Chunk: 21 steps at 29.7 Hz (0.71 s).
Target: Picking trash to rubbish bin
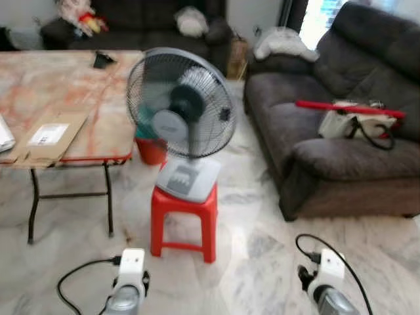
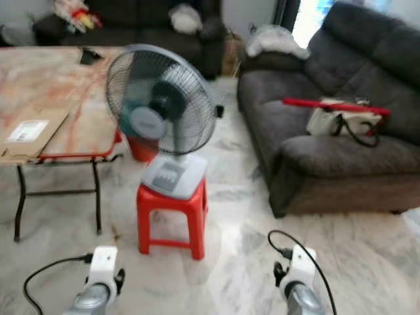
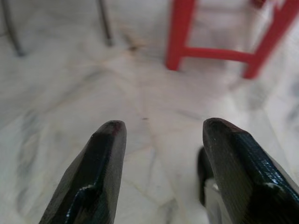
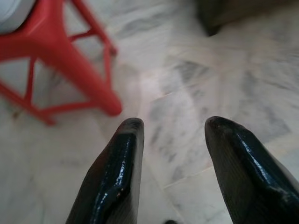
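1. The step in hand looks like searching. The robot faces a living room and carries nothing. The left gripper (image 3: 159, 135) hangs low over bare marble floor (image 1: 262, 262) with its two black fingers spread wide and nothing between them. The right gripper (image 4: 173, 135) is the same: wide apart, empty, over the floor near the red plastic stool (image 1: 184, 220).

2. I cannot pick out a rubbish bin for certain. A red-orange bucket-like container (image 1: 151, 147) stands on the floor behind the table fan (image 1: 180, 108), just beside the folding table (image 1: 98, 98) (it may be the bin, but the fan hides most of it).

3. The likeliest trash is the flattened cardboard piece (image 1: 49, 134) with a white label, lying flat at the table's near edge. Its long axis runs from the near-left corner of the table away toward the far right, label side up. It lies well apart from both grippers. A small brown speck on the floor near the table leg (image 3: 133, 46) could also be litter; it is too small to tell.

4. The next move, in my judgement, calls for walking left toward the table, raising an arm to table height, and taking the cardboard by its overhanging near edge across the short axis.

5. The sofa (image 1: 341, 131) holds a bag (image 1: 344, 121) and a red stick (image 1: 348, 109) (probably not trash).
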{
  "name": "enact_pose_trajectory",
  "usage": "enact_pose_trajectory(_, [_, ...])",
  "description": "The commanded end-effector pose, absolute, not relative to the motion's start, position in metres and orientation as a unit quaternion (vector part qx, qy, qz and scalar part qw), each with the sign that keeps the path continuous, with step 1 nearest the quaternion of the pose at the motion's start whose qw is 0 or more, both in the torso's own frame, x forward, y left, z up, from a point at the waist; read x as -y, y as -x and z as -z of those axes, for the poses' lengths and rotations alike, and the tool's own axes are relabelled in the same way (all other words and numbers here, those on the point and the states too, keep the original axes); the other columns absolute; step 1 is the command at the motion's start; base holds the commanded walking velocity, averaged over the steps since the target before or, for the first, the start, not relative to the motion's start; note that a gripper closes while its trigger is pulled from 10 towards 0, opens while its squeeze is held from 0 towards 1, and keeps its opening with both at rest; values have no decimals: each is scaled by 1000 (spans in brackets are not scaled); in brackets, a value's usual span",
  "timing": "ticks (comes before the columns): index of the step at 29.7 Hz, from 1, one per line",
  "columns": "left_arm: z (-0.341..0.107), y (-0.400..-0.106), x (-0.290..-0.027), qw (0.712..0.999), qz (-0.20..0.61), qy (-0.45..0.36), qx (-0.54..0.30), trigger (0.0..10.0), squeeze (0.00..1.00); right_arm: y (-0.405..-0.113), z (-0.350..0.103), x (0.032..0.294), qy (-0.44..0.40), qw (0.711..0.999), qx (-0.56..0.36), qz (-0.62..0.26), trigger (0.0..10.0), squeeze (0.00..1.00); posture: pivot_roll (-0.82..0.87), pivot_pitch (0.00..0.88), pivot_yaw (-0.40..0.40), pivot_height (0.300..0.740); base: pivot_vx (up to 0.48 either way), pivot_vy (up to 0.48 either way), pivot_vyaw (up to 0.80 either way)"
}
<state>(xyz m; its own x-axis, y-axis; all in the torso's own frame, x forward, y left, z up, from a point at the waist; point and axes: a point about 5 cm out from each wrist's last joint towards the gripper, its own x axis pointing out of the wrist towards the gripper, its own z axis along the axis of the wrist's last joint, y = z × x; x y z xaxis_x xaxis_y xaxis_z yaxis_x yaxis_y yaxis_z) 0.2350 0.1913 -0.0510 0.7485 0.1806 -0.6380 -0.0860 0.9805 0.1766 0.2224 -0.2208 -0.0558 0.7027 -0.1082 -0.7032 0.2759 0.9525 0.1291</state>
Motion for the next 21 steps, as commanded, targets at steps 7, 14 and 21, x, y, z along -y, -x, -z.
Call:
enact_pose_trajectory(7, [52, -235, -184, 933, -60, -70, -347, 10000, 0, -223, 55, 225, -113, 916, -368, 111, 10000, 0, -11, 0, -54, 740, 0, 0, 800])
enact_pose_trajectory(14, [49, -239, -181, 937, -57, -61, -339, 10000, 0, -227, 52, 224, -127, 916, -362, 114, 10000, 0, -24, 0, -59, 740, 0, 0, 302])
enact_pose_trajectory(21, [49, -240, -178, 938, -55, -61, -337, 10000, 0, -229, 49, 229, -133, 918, -352, 122, 10000, 0, -28, 0, -62, 740, 0, 0, 0])
